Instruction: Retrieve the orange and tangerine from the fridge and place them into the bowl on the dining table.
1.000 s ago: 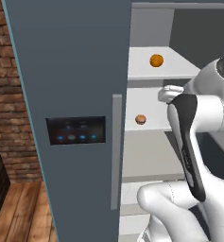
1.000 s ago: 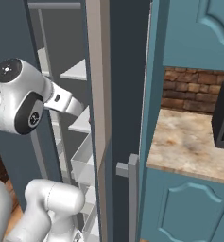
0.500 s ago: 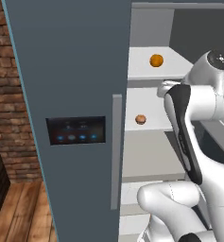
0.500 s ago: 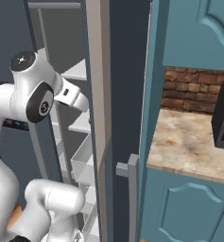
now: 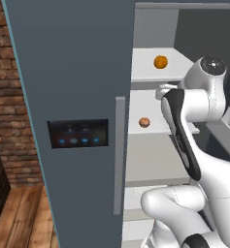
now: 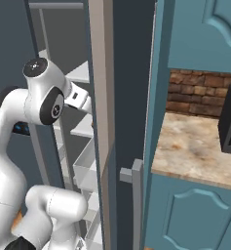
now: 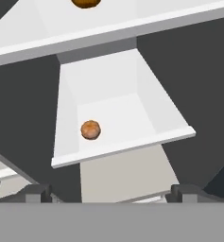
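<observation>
Gripper (image 7: 108,191) jaws stand wide, empty, facing the tangerine (image 7: 90,129) on its white shelf. Left base view adds the orange (image 5: 160,62) one shelf higher in the fridge (image 5: 77,97).

No readable text, labels, brands or nos. anywhere. Fridge (image 5: 77,72) door has a black panel (image 5: 78,133) w/ small blue lit icons, too small/blurred to read, no letters or digits made out. Nothing printed on the white shelves (image 7: 113,99), fruit, or cabinet fronts.
</observation>
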Robot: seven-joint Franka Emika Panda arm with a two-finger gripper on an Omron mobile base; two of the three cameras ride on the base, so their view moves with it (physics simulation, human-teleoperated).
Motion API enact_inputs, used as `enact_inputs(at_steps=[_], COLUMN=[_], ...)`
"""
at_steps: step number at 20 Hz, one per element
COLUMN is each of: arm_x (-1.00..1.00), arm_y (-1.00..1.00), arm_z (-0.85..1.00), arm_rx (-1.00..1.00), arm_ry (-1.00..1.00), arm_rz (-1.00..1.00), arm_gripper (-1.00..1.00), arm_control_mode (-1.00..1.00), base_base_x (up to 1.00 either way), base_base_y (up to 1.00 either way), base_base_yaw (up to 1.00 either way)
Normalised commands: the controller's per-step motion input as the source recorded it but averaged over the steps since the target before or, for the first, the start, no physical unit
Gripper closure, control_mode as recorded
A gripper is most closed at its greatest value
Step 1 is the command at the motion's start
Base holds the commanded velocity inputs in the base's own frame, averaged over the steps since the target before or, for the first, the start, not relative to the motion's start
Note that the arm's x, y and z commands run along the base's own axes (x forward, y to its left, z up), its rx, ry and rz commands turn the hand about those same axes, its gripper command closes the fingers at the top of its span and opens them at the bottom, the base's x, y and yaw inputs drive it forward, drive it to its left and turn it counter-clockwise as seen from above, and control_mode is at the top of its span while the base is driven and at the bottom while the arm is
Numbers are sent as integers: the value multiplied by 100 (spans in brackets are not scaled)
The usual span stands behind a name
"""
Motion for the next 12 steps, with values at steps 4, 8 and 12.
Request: enact_inputs(at_steps=[4, 8, 12], arm_x=[38, 42, 44], arm_y=[-5, -12, -19], arm_z=[11, 26, 32], arm_rx=[1, 4, 6], arm_ry=[0, 0, 0], arm_rz=[0, 0, 0], arm_gripper=[-100, -100, -100], arm_control_mode=[-100, -100, -100], base_base_x=[0, 0, 0], base_base_y=[0, 0, 0], base_base_yaw=[0, 0, 0])
